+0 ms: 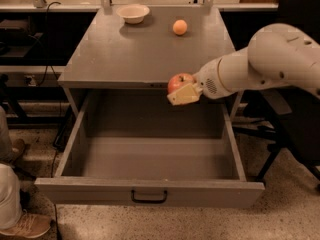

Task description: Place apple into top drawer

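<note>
top drawer standing open, grey inside, with a black handle centred on its front panel. the gripper hangs above the drawer's rear edge, right of centre, its fingers clasped around the apple; the white arm reaches in from the drawer's right side. behind the drawer, on the cabinet top, lie a small orange fruit and, further left, a pale bowl.

The gripper, clasping the apple, hangs over the top drawer, whose open well lies unobstructed.
</note>
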Tool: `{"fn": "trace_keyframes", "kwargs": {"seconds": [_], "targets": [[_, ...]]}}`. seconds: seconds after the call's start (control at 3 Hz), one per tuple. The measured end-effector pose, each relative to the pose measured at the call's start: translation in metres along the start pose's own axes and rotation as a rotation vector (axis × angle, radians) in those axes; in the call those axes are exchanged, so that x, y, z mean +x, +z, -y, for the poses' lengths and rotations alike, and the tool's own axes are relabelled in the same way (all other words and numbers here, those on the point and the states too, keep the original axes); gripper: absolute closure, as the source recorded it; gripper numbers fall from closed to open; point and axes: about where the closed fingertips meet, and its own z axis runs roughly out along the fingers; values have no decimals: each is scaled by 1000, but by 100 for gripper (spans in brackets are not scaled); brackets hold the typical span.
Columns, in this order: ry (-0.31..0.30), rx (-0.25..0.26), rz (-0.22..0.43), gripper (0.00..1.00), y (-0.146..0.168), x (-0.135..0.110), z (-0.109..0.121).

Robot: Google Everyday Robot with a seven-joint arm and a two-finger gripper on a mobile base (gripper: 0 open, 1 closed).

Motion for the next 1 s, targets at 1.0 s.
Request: {"fn": "trace_keyframes", "kwargs": {"seconds": [1.0], "targets": [[50,-97,-75,100,79,64,-53]]}}
